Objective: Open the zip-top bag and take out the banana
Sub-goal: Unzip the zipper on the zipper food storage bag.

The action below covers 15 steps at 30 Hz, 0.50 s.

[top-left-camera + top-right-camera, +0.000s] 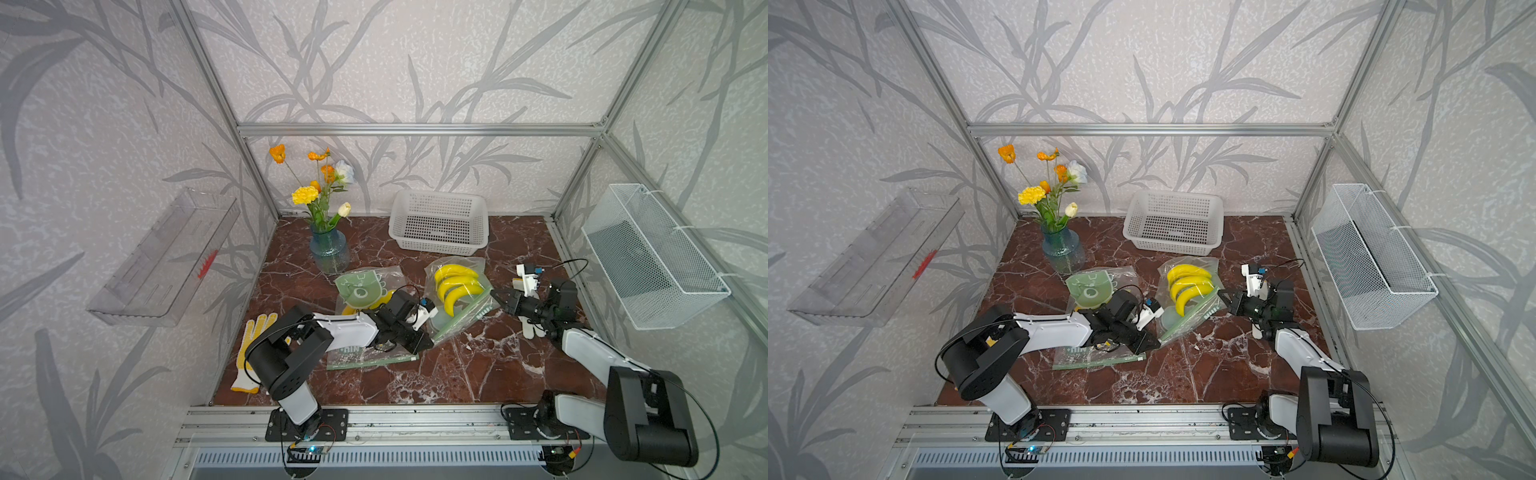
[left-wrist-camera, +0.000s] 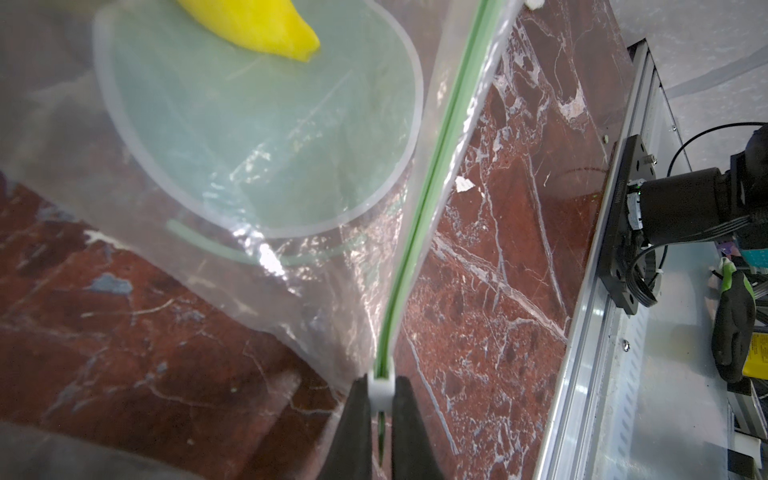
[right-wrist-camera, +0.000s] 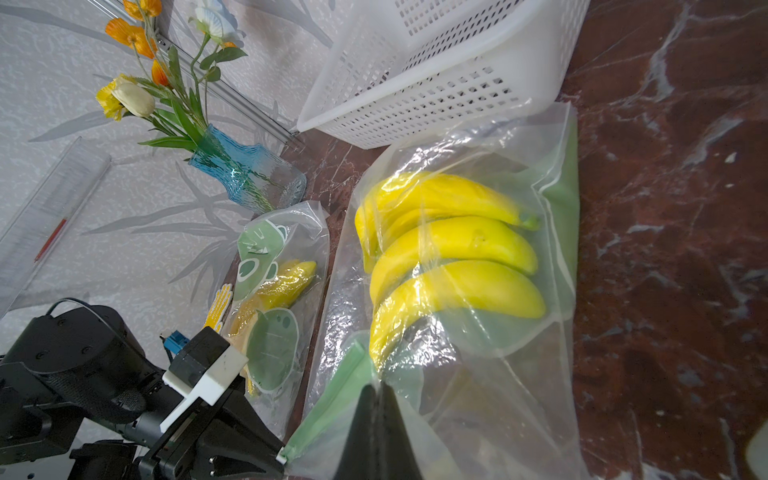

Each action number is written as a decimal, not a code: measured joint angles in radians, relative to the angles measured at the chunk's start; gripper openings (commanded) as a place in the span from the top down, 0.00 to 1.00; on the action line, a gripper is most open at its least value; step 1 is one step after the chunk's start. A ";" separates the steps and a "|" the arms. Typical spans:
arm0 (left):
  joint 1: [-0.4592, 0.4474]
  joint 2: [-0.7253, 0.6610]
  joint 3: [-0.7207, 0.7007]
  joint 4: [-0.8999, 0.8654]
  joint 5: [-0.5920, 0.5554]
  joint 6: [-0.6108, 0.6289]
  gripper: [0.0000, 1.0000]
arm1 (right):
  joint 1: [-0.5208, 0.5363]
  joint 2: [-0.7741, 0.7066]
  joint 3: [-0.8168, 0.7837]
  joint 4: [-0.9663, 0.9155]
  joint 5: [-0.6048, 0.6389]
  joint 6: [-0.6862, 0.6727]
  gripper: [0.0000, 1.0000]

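**A:** From above, how does it lie?
**B:** The clear zip-top bag (image 1: 459, 266) is on the red marble worktop (image 1: 457, 374). Its green zip strip (image 1: 465, 318) runs from the left hand (image 1: 428, 340) to the right hand (image 1: 496, 295).
**A:** Left wrist?
**B:** The left hand (image 2: 380, 386) is pinched onto the white slider (image 2: 381, 390) at the zip's end.
**A:** Right wrist?
**B:** The right hand (image 3: 376, 388) is clamped on the bag's edge. Three glossy yellow bananas (image 3: 449, 245) lie just ahead, inside the bag and roughly along the zip. A second, frog-printed bag (image 3: 282, 257) lies beyond the left hand.
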<state>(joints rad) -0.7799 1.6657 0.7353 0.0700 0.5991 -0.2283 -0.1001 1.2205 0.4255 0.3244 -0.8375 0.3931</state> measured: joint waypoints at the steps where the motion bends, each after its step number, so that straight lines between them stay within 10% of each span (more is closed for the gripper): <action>1: 0.000 0.000 0.000 0.000 0.000 0.000 0.91 | 0.000 0.000 0.000 0.000 0.000 0.000 1.00; 15: 0.000 -0.016 -0.023 0.013 -0.003 -0.011 0.91 | -0.004 0.004 0.000 -0.002 0.002 0.000 1.00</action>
<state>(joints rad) -0.7799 1.6501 0.7128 0.0826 0.5957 -0.2398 -0.1040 1.2243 0.4255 0.3229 -0.8360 0.3927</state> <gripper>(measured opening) 0.086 0.047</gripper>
